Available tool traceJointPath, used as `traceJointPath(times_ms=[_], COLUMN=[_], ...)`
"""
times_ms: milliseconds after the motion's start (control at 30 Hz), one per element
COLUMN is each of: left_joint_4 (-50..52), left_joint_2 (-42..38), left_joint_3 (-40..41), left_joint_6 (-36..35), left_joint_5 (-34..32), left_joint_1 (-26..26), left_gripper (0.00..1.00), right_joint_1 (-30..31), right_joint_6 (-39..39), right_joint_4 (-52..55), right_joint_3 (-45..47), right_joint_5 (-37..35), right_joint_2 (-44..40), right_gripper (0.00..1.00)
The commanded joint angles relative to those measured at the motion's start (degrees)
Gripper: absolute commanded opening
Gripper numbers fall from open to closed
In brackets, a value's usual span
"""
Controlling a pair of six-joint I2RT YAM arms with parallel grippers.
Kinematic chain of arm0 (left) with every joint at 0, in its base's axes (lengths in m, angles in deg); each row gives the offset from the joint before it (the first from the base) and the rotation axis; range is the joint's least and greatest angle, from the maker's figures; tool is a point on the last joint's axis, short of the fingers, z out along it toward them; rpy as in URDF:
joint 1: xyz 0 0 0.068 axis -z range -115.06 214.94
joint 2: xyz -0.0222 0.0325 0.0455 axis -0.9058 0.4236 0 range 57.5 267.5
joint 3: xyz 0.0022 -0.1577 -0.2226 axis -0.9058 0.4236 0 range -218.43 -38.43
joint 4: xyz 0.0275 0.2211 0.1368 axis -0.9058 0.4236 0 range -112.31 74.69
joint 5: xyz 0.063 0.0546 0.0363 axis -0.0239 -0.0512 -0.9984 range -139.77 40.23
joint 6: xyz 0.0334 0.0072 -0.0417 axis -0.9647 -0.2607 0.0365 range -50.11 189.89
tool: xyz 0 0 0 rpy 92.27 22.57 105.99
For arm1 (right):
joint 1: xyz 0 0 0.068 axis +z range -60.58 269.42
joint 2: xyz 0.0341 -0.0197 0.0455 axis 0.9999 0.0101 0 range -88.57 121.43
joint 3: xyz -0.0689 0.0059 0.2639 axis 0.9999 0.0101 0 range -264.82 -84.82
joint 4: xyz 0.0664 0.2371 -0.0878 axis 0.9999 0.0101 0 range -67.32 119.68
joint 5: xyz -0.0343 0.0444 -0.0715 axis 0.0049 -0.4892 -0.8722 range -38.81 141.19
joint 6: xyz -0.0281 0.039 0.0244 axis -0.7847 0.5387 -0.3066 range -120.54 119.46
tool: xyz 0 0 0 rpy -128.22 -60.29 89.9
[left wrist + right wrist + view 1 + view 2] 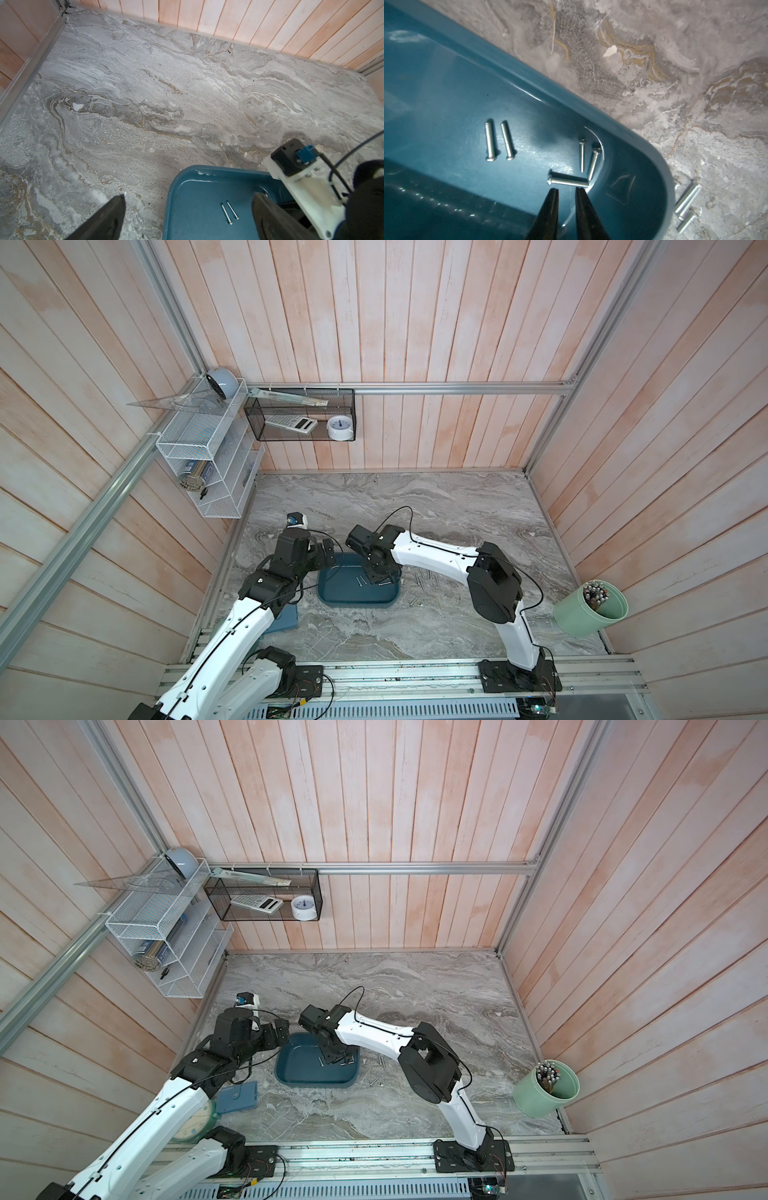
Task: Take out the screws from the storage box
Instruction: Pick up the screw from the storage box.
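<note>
The storage box point(332, 600) point(291, 1077) is a dark teal tray on the marble table. In the right wrist view several silver screws lie inside the box point(446, 93): a pair side by side point(491, 141) and three near its rounded corner point(569, 180). More screws point(687, 199) point(424, 576) lie on the table just outside it. My right gripper point(566, 189) point(376, 578) hangs inside the box just short of the nearest screw, slightly open and holding nothing. My left gripper point(189, 195) point(328, 553) stands wide open over the box's point(197, 197) left rim, with two screws point(229, 211) between its fingers' lines.
A pale green cup point(590, 612) of metal rods stands at the right wall. A blue case point(237, 1096) and a round dial point(193, 1123) lie under my left arm. A white wire rack point(208, 456) and a black mesh basket point(299, 414) hang on the walls.
</note>
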Motion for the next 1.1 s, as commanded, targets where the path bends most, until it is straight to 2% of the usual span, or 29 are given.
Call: traceJointPath(times_ms=[0,733,1067], left_joint_4=[-0.09,-0.72,-0.79], left_joint_2=[-1.01,-1.19,-0.92], left_joint_3=[0.15,0.59,0.55], left_joint_6=[-0.05,-0.09,-0.07], left_joint_5=[-0.46,0.03,0.23], left_joint_1=[-0.28,-0.28,-0.32], left_gripper=[1.00,1.00,1.00], right_joint_1=[-1.54,-3.28,-3.26], right_joint_6=[-0.89,0.16,0.73], right_joint_4=[1.00,-1.78,-0.56], right_joint_3=[-0.57,1.26,0.98], right_joint_5=[0.80,5.83,4.70], right_joint_2=[0.76,4.94,7.67], right_gripper=[0.22,0.19,0.18])
